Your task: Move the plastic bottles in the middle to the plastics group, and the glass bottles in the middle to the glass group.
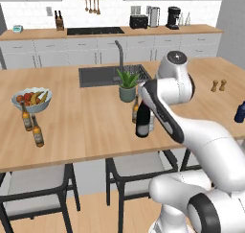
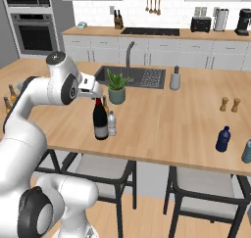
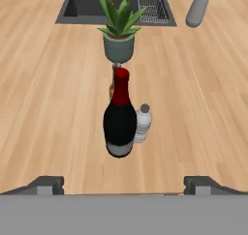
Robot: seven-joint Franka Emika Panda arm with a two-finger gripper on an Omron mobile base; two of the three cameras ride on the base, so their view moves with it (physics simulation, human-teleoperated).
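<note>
A tall near-black wine bottle (image 3: 119, 123) with a red top stands mid-counter. Close at its right is a small clear plastic water bottle (image 3: 143, 123), and a brown beer bottle (image 3: 112, 86) is half hidden behind it. My gripper (image 3: 124, 184) is open and holds nothing. It hovers above and in front of the wine bottle (image 2: 100, 120), apart from it. The glass group, two brown beer bottles (image 1: 26, 118) (image 1: 37, 131), stands far left by the fruit bowl. The plastics group, a dark blue bottle (image 2: 223, 139), stands far right.
A potted plant (image 3: 118, 36) stands just behind the three bottles, with the sink (image 3: 77, 9) and a grey soap dispenser (image 3: 196, 9) beyond. A fruit bowl (image 1: 32, 99) sits left. Wooden shakers (image 2: 224, 104) stand right. A greyish bottle (image 2: 246, 151) is at the right edge. Stools stand under the counter's front edge.
</note>
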